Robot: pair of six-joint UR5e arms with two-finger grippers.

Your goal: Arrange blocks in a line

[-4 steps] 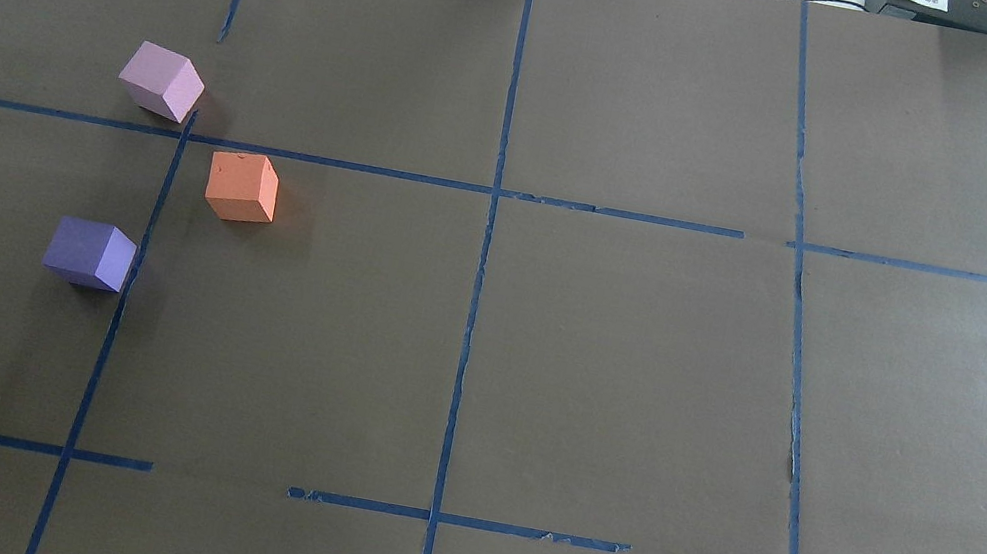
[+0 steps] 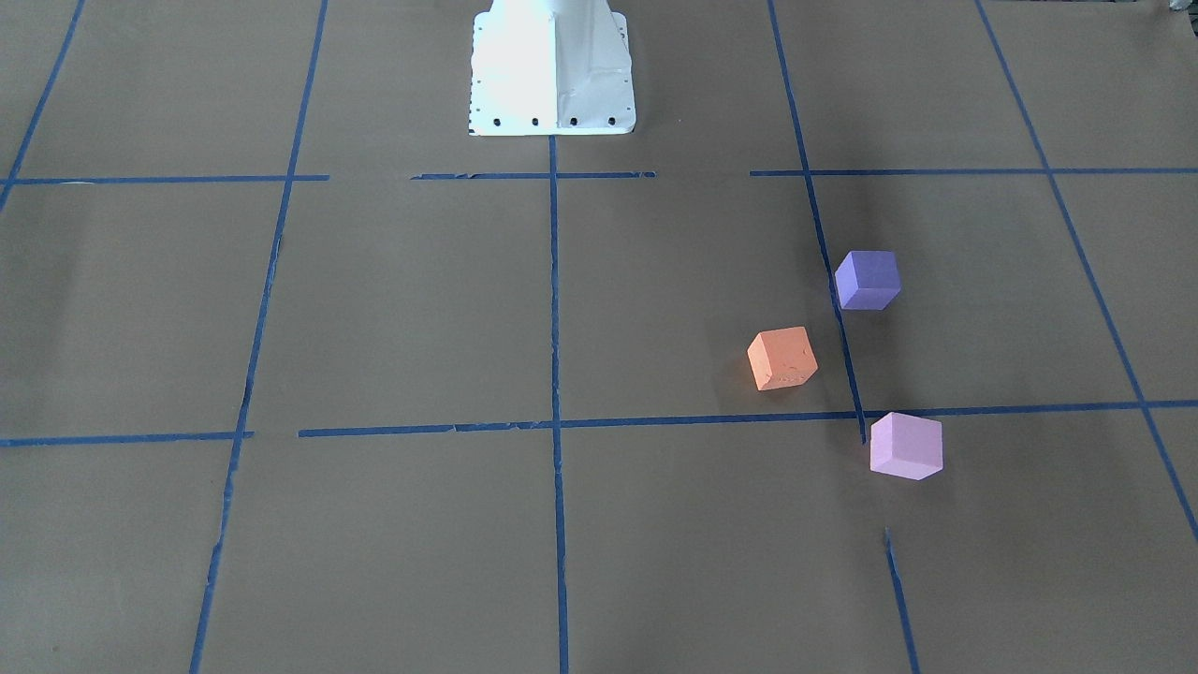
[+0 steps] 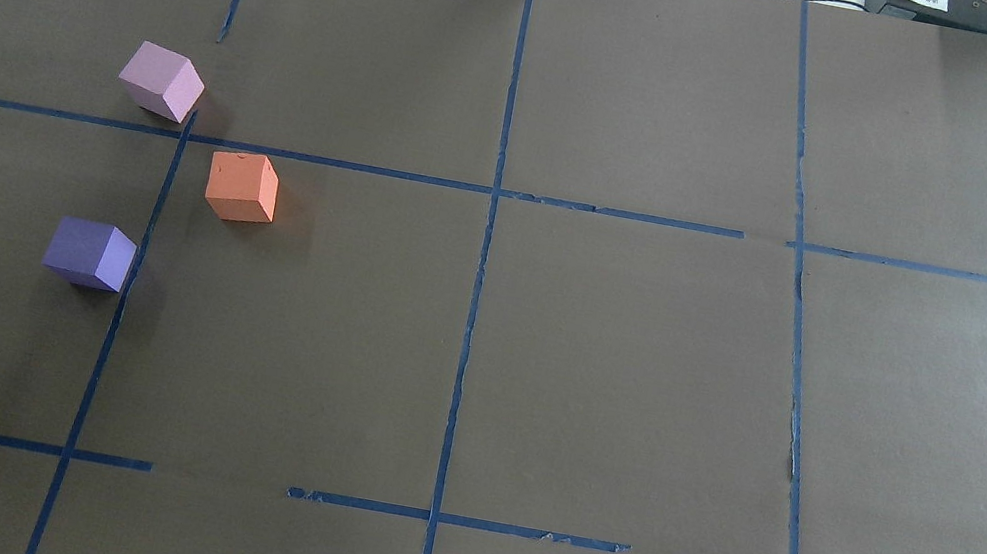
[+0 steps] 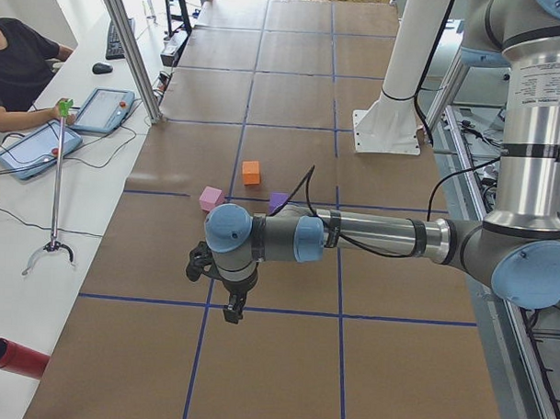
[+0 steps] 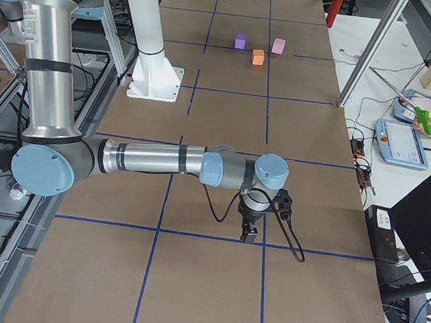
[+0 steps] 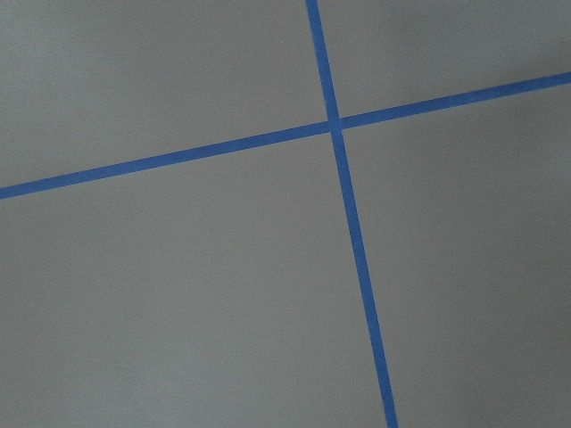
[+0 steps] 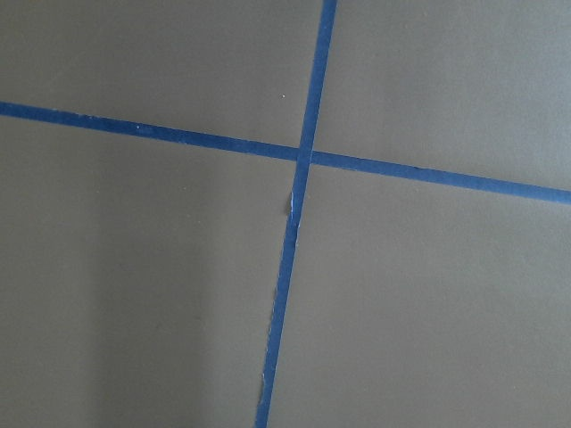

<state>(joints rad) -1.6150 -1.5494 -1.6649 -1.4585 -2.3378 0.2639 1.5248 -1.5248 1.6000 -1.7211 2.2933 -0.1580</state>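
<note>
No line yet: the orange foam cube, dark violet foam cube and pale pink foam cube lie well beyond the left hand, which is empty, though whether it is open or closed I cannot tell, so a reach comes first.

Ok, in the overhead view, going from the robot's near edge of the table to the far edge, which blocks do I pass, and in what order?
dark purple block → orange block → pale pink block
</note>
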